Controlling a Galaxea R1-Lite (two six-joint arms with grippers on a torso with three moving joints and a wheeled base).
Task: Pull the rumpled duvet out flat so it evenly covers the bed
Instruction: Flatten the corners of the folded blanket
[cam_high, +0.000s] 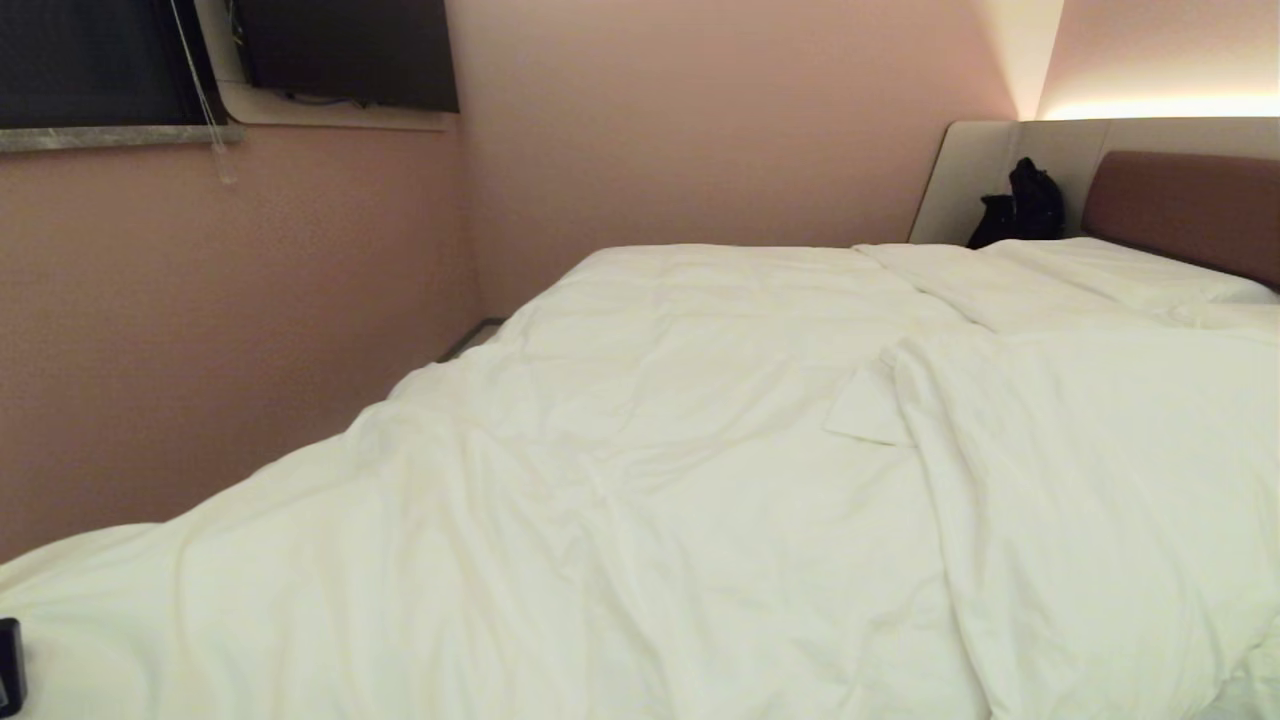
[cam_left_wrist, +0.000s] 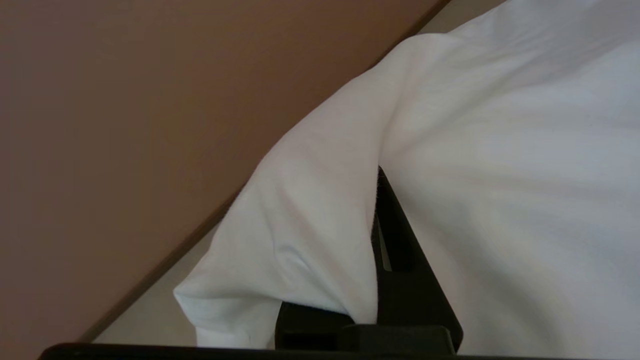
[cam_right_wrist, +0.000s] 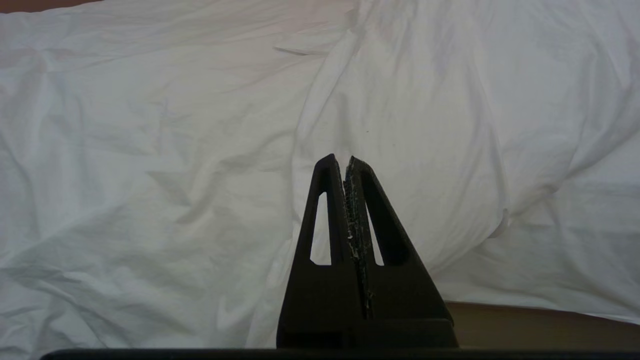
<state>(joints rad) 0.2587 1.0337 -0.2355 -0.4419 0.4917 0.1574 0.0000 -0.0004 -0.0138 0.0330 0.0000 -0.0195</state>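
White duvet (cam_left_wrist: 475, 150) (rumpled) in left gripper (cam_left_wrist: 377, 172)

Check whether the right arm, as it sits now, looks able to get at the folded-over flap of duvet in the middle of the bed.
Probably yes. The right pincer is shut and empty, and only open duvet lies between it and the flap. The left pincer is clamped on the duvet's edge on the wall side, away from it.
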